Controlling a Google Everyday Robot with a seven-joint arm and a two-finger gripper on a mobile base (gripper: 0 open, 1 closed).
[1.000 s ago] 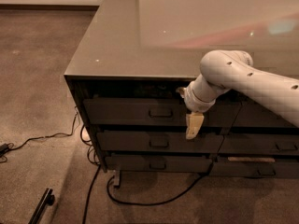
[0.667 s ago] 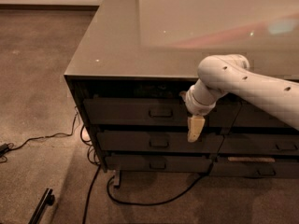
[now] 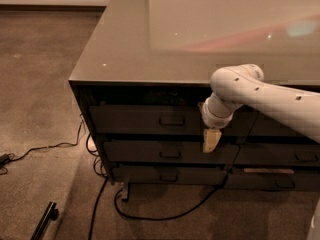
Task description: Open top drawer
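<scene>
View from above and in front of a dark cabinet whose glossy grey counter (image 3: pixel 150 44) fills the upper part of the scene. The top drawer (image 3: pixel 130 120) lies directly under the counter's front edge, at the head of the left stack. Its wide, flat, dark grey front carries a small rectangular pull handle (image 3: pixel 171 120) at its centre, and the drawer appears closed, its front roughly level with those below. Beneath it lie the middle drawer (image 3: pixel 140 151) and the bottom drawer (image 3: pixel 150 175), each with a like handle. The fronts of the right stack (image 3: pixel 280 156) adjoin them, one of these bearing a pale strip (image 3: pixel 262 170). The white arm (image 3: pixel 270 98) enters from the right edge, bends at a rounded joint just below the counter's edge and turns downward. The claw (image 3: pixel 211 140) hangs from it, pale tan and pointing at the floor, in front of the right end of the top drawer, to the right of the pull handle and apart from it. Its tip reaches down over the upper edge of the middle drawer's front. Whether the claw is released or clenched cannot be told from this angle, and it shows no hold on the handle. A black cable (image 3: pixel 150 217) loops over the brown carpet (image 3: pixel 35 109) at the cabinet's foot, and a dark bar (image 3: pixel 45 220) lies at lower left.
</scene>
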